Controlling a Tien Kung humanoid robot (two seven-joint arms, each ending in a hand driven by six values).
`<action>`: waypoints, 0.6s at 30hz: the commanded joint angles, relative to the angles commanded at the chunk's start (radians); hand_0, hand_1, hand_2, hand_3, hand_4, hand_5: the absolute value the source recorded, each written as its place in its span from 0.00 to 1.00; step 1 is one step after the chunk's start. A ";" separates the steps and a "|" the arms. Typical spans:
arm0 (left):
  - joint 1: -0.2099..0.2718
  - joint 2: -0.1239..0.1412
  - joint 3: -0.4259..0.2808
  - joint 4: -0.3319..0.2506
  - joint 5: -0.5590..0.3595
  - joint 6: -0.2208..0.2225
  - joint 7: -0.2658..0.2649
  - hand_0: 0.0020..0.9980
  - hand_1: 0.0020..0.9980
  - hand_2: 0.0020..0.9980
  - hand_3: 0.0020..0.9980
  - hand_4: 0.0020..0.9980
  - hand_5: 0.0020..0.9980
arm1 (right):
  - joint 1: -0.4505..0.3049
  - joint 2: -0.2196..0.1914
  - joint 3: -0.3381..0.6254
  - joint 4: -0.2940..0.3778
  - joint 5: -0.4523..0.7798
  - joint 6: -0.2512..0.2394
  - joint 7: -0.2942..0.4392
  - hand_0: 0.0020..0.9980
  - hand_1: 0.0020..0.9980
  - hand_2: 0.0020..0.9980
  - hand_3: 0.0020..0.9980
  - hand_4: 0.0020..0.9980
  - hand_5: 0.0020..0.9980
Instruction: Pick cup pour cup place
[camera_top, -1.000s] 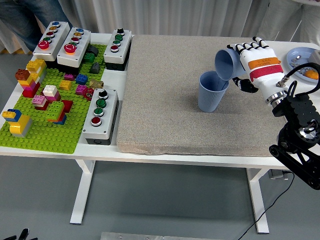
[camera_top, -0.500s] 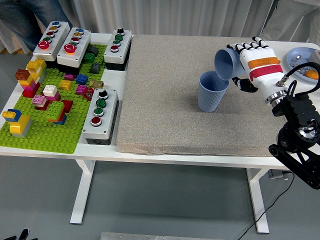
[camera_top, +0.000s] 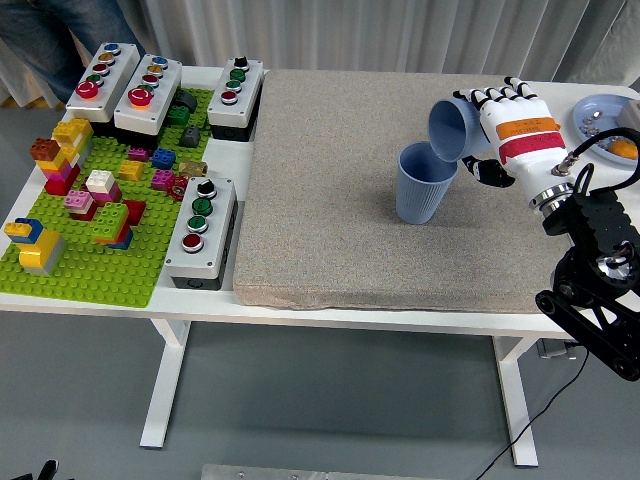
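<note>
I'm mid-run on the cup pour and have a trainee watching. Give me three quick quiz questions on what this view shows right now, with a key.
1. True or false: the tilted cup held by the right hand has its mouth turned toward the standing cup.
2. What does the standing cup rest on? A) the green brick plate B) the grey mat C) the blue plate
3. Fill in: the blue plate at the table's far right holds something coloured ____.

Key: 1 true; 2 B, the grey mat; 3 orange. The green brick plate lies at the left of the table, away from both cups.
</note>
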 joint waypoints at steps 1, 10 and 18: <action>0.000 0.000 0.000 0.000 0.000 0.000 0.000 0.71 0.65 0.73 0.66 0.47 0.99 | 0.000 0.000 0.001 0.000 0.003 0.000 0.001 0.95 0.74 0.61 0.66 0.72 0.14; 0.001 -0.001 -0.001 0.000 0.000 0.000 0.000 0.71 0.65 0.73 0.66 0.47 0.99 | -0.013 0.001 0.055 0.013 0.147 -0.026 0.039 0.95 0.74 0.61 0.66 0.72 0.14; 0.001 -0.003 -0.004 0.000 0.002 0.000 0.000 0.71 0.65 0.73 0.66 0.47 0.99 | -0.045 0.023 0.161 0.011 0.425 -0.069 0.130 0.94 0.73 0.60 0.66 0.72 0.17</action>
